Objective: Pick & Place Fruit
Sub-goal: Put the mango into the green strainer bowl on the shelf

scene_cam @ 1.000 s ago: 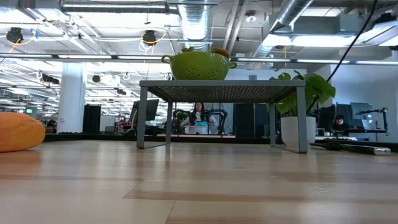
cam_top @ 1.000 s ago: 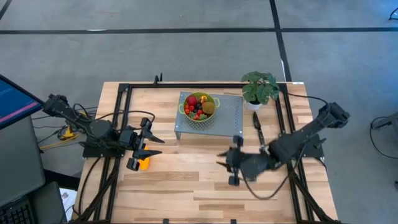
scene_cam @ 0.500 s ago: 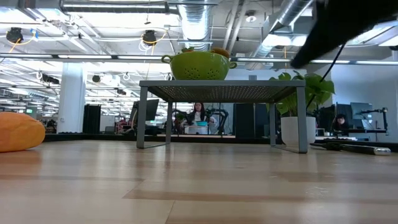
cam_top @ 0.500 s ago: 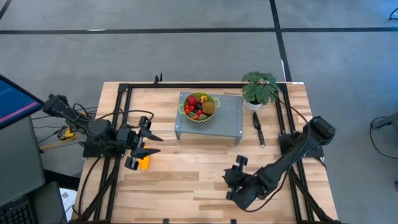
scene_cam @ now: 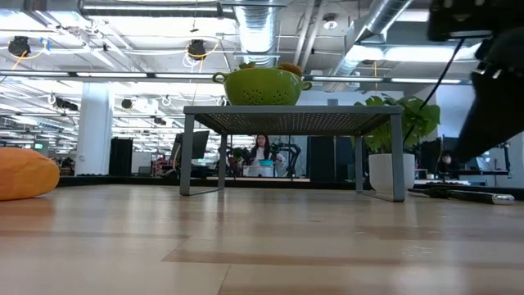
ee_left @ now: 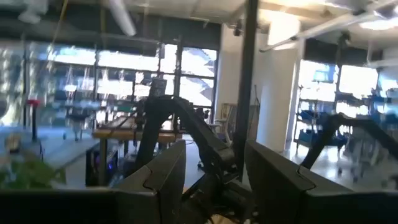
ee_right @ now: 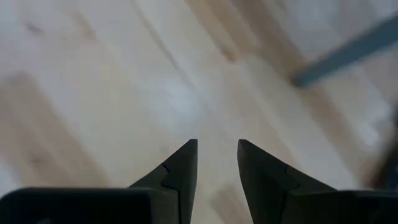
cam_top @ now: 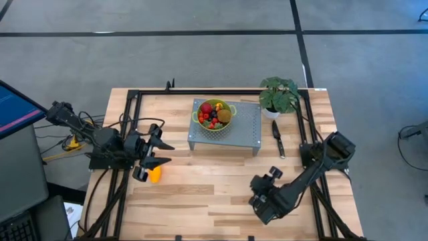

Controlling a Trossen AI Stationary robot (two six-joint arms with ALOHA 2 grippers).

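Note:
A green colander (cam_top: pixel 215 114) full of small red, orange and dark fruit stands on a grey perforated stand (cam_top: pixel 242 126) at the table's far middle; the low view shows the colander (scene_cam: pixel 262 86) on top of it. A long orange fruit (cam_top: pixel 154 175) lies on the wood at the left and also shows in the low view (scene_cam: pixel 24 174). My left gripper (cam_top: pixel 164 153) hovers open just beside and above that fruit, its fingers (ee_left: pixel 168 174) pointing up into the room, nothing between them. My right gripper (cam_top: pixel 259 193) is low over bare wood at the near right, open (ee_right: pixel 217 144) and empty.
A potted plant (cam_top: pixel 279 94) stands at the far right corner, with a black-handled knife (cam_top: pixel 277 137) lying on the table beside the stand. A black frame rail (cam_top: pixel 130 127) runs along the table's sides. Bare wood (cam_top: pixel 200 194) stretches between the two grippers.
My right gripper has swung toward the table's near edge and come down, tipping from nearly level to pointing steeply at the wood and rolling as it went. Its arm now shows at the right of the low view.

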